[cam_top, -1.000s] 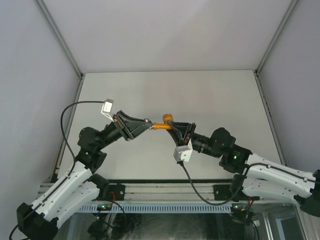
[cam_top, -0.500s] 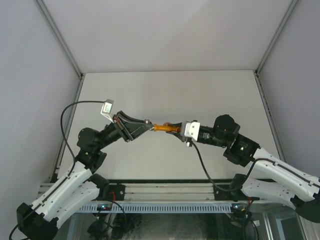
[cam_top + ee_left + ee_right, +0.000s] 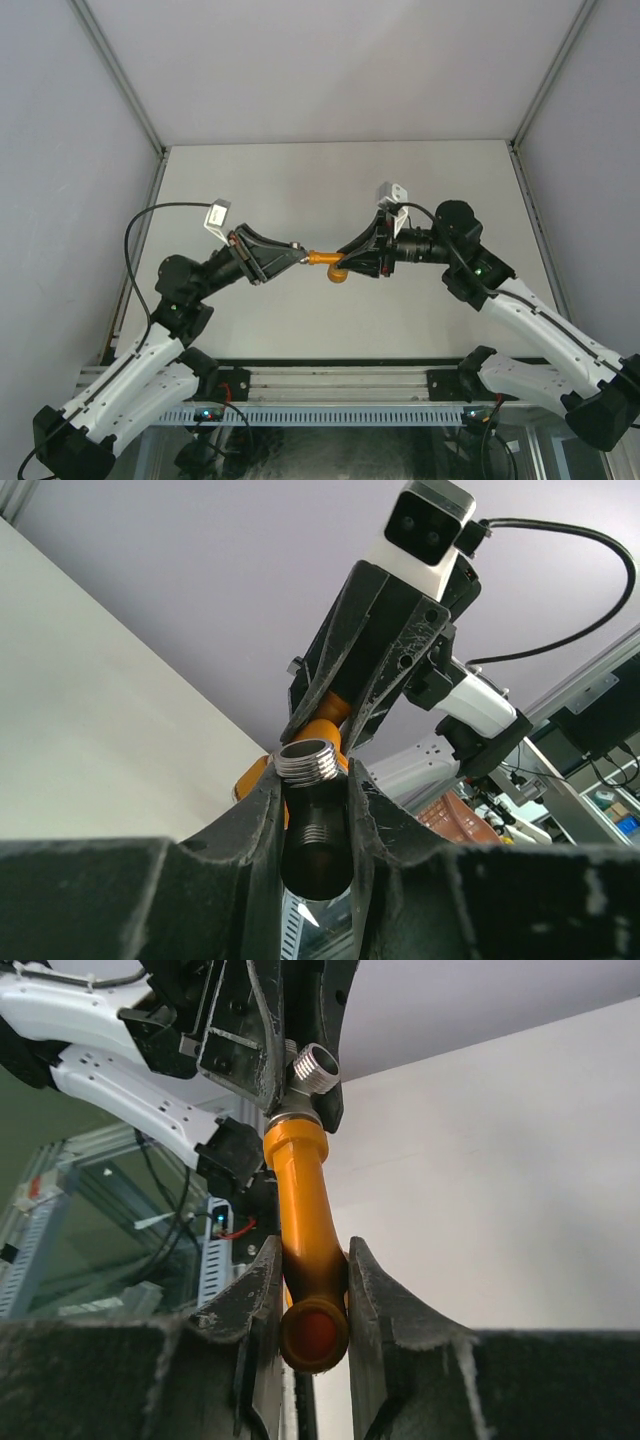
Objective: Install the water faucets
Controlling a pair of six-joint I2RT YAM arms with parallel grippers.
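right gripper (image 3: 312, 1256): clamped on small orange-yellow bent-spout tap (image 3: 322, 258) | left gripper (image 3: 296, 246): clamped on grey threaded metal fitting (image 3: 310, 765) | tap's long axis runs fingertips-to-fingertips, ends touching

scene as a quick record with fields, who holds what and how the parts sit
left tool: shut on the metal fitting
right tool: shut on the faucet
faucet: orange, bent spout, its straight end towards the fitting
join: faucet and metal fitting meet end to end between the two arms
thread depth: cannot tell
height: both parts held up off the table
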